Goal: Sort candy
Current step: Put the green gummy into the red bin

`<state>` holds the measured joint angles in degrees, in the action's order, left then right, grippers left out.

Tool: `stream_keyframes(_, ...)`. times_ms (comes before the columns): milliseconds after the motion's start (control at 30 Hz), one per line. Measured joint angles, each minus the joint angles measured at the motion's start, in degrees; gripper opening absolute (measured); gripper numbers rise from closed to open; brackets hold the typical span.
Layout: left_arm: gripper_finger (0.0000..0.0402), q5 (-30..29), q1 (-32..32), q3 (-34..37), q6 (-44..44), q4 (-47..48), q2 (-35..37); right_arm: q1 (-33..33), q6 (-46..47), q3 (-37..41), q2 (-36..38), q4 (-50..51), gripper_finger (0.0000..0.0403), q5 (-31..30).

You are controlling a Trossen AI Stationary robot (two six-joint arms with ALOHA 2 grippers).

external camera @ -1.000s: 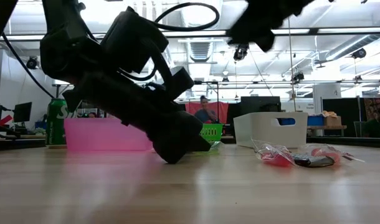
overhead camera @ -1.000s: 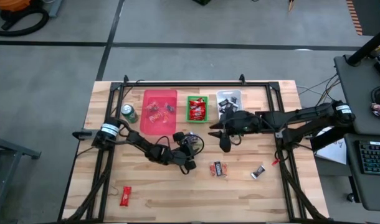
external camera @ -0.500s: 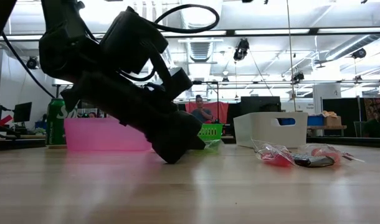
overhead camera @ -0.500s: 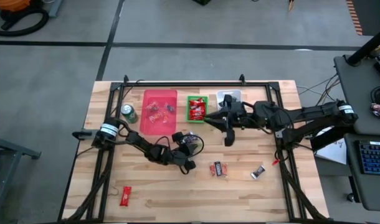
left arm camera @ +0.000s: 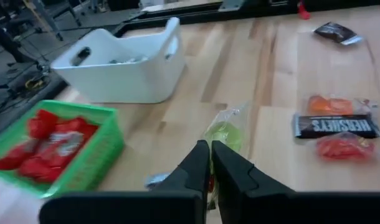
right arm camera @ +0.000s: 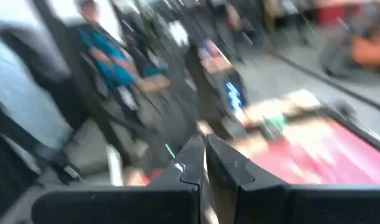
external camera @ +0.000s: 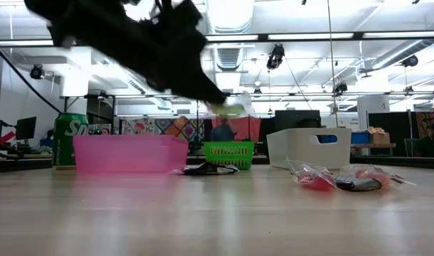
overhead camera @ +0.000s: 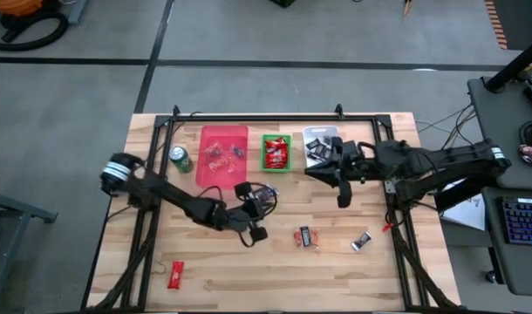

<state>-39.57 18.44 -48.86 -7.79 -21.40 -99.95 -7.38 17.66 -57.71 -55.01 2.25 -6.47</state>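
High view: left gripper point(overhead camera: 255, 233) stretched low over mid-table; right gripper point(overhead camera: 343, 199) near the white bin point(overhead camera: 321, 138), fingers together, empty.
Low view: wooden table point(external camera: 217, 213); workshop ceiling lights behind.
Left wrist view: fingers pinch a clear green candy point(left arm camera: 225, 132).

This is a robotics lab or open workshop hall. A wooden-slat table point(overhead camera: 248, 270) with a black metal frame stands on grey concrete floor point(overhead camera: 65, 131) marked with dark tape lines, and beside it on the right arm's side a desk point(overhead camera: 510, 148) carries a keyboard point(overhead camera: 521, 220) and loose cables. Beyond the left gripper point(external camera: 224, 99) the low view shows rows of ceiling strip lights point(external camera: 324, 35), exposed ducting, hanging cords, monitors and cluttered workbenches across the room.
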Motion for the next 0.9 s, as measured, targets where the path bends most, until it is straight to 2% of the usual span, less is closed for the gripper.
stream_keyframes(133,0.0000,-0.40,-0.64,0.04,0.34,10.35,6.80,-0.01,6.12,0.84,-0.36,15.61,0.0012,-3.18)
stream_keyframes(267,0.0000,-2.00,-3.18,0.07,0.61,23.30,12.35,-0.13,11.62,3.56,-3.44,24.38,0.0013,-5.63)
stream_keyframes(400,0.0000,-5.12,-7.24,0.15,-1.42,34.72,15.33,-0.11,12.70,6.23,-7.09,25.34,0.0013,-5.70)
stream_keyframes(567,0.0000,-9.43,-14.73,0.17,-3.24,46.56,15.68,-0.11,13.32,6.74,-11.36,24.61,0.0013,-5.63)
stream_keyframes(767,0.0003,-9.18,-26.88,0.53,-3.02,48.41,14.20,-0.11,13.40,6.73,-13.09,23.43,0.0013,-5.63)
stream_keyframes(900,0.0028,-5.98,-32.32,0.36,0.83,48.43,14.13,-0.11,13.35,6.73,-13.01,22.00,0.0013,-5.67)
